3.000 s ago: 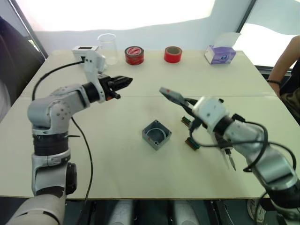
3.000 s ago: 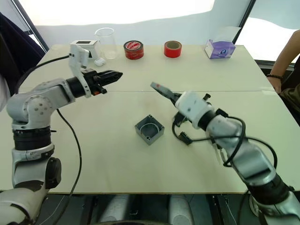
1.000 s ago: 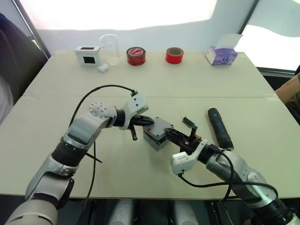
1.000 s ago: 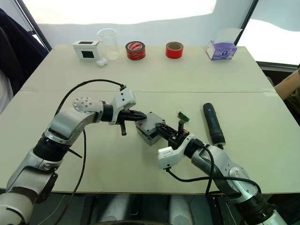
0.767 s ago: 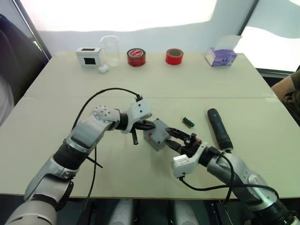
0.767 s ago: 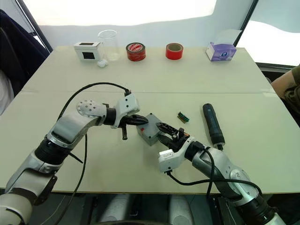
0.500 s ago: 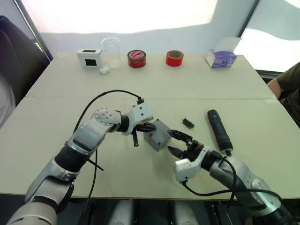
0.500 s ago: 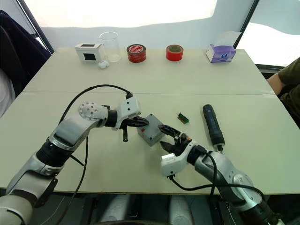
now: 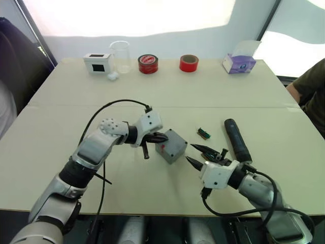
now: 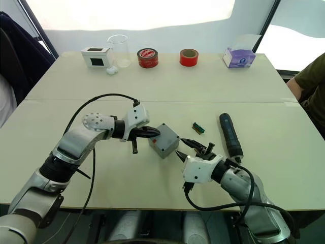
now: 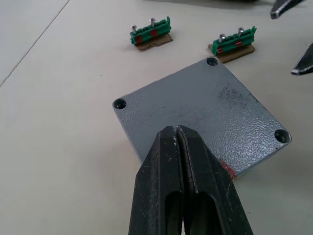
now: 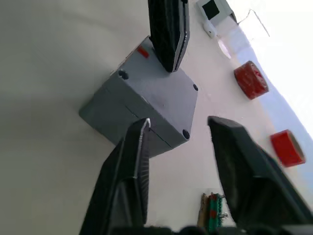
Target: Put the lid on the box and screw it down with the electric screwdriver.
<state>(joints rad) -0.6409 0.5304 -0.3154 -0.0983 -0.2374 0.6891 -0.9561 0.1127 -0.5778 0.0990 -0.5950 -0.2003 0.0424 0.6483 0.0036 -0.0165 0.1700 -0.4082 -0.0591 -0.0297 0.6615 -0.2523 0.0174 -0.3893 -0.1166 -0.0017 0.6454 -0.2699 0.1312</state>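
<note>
Up close, lid (image 11: 205,117) shows empty corner holes (image 11: 119,104).

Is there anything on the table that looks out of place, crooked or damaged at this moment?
Nothing stands out. The lid sits flush on the box, corners aligned. The electric screwdriver lies flat on the table, apart from both. The left gripper is shut at the lid's edge; the right gripper is open beside the box.

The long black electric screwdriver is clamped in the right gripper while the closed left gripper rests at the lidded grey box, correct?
Not quite: the long black electric screwdriver lies free on the table. The right gripper is open and empty, as the left eye view shows. The closed left gripper is indeed at the lidded grey box.
</note>
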